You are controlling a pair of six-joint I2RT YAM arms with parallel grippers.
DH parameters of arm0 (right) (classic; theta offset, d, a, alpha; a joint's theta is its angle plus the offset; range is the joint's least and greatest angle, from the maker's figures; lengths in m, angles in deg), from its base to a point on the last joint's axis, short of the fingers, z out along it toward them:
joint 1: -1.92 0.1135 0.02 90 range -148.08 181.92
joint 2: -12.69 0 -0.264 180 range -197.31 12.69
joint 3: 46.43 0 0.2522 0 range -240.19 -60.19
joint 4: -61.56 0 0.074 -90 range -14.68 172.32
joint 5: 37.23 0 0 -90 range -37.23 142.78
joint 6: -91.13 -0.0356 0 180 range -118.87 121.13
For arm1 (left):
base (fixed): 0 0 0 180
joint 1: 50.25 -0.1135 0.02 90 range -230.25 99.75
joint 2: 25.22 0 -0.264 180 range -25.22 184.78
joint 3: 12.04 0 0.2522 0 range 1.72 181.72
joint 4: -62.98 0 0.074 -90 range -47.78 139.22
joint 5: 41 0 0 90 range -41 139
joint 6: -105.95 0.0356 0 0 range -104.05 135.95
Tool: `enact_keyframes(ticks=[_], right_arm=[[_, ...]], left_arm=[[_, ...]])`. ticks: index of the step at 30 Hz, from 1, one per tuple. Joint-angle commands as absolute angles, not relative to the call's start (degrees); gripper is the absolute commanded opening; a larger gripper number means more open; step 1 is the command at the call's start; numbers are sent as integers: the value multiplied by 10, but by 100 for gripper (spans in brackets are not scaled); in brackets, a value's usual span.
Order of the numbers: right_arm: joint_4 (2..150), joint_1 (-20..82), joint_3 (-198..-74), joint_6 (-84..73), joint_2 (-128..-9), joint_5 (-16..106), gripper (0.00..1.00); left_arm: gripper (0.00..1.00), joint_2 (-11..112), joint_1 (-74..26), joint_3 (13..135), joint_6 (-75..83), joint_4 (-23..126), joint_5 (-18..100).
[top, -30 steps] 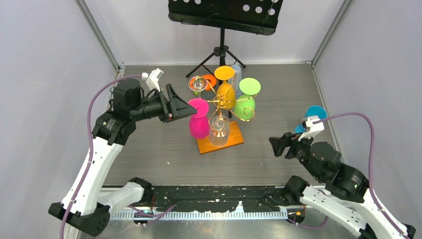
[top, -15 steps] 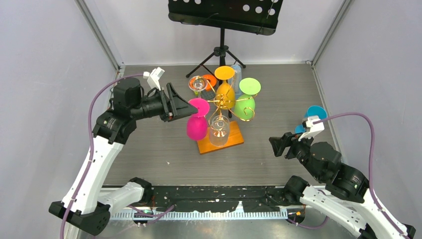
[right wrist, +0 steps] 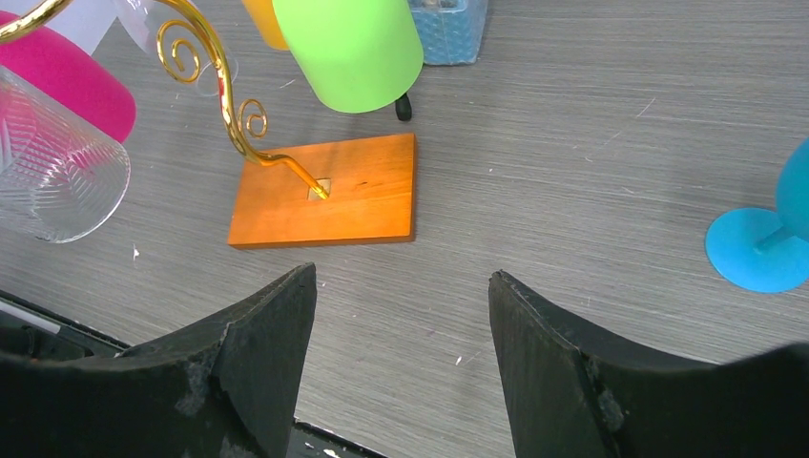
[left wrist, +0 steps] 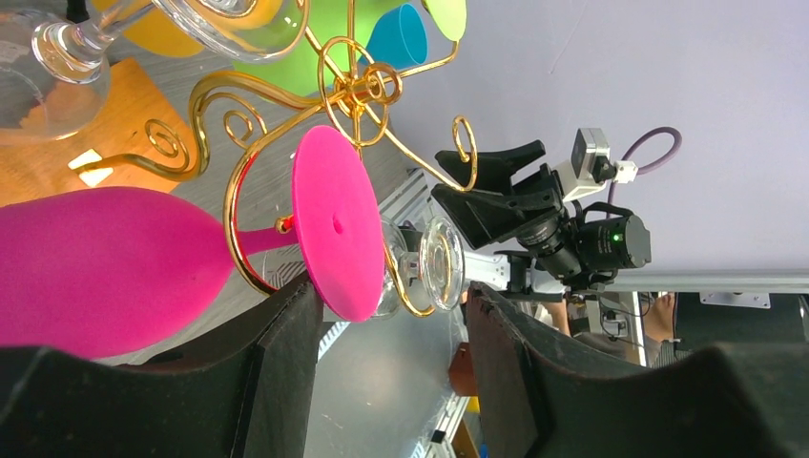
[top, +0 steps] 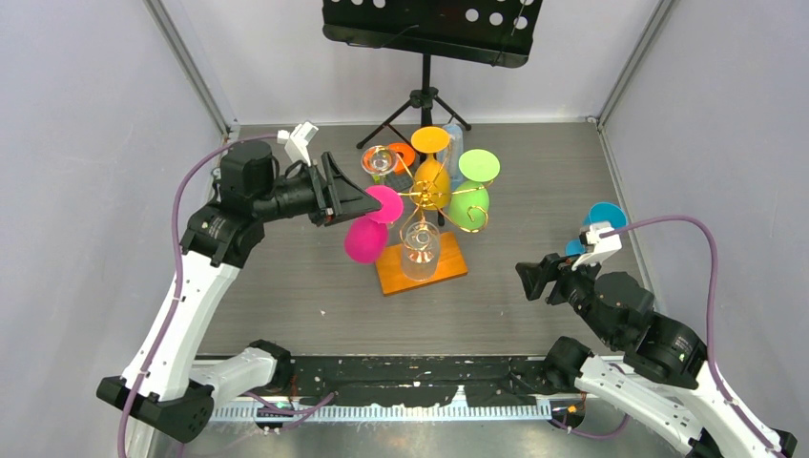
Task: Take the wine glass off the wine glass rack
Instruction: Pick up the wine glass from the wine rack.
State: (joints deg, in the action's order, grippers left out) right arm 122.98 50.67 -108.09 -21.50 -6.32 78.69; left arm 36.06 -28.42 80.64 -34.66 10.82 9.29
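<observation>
Mid-bench (top: 286,296), the wine glass rack (top: 396,279): gold wire tree on an orange wooden base. Hanging from the wire arm on its left side, a pink wine glass (top: 363,240), bowl down and tilted outward toward the left arm, stem caught in a gold loop. Around its round foot (left wrist: 334,224), the left gripper (top: 374,202), fingers (left wrist: 281,363) spread, one to each side of the disc, lower rim close against one, clear gap to the other; no pinch. On other wire arms, a green glass (top: 467,203), a yellow-orange glass (top: 434,181) and a clear glass (top: 420,253). Well apart to the right, the right gripper (top: 527,280), well above the bench, fingers (right wrist: 258,353) spread with nothing between. Near that arm, upright on the bench, a blue glass (right wrist: 763,239).
</observation>
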Motion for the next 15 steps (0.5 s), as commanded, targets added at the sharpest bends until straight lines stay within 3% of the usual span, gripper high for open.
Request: enact_keyframes(ticks=[1,15], right_arm=[[1213,507,-1078,-214,-56,796,72],[1215,507,-1071,-217,-46,797,72]], left_arm=[[55,362,-287,825,-339,128,82],[46,375,-287,824,-332,125,82]])
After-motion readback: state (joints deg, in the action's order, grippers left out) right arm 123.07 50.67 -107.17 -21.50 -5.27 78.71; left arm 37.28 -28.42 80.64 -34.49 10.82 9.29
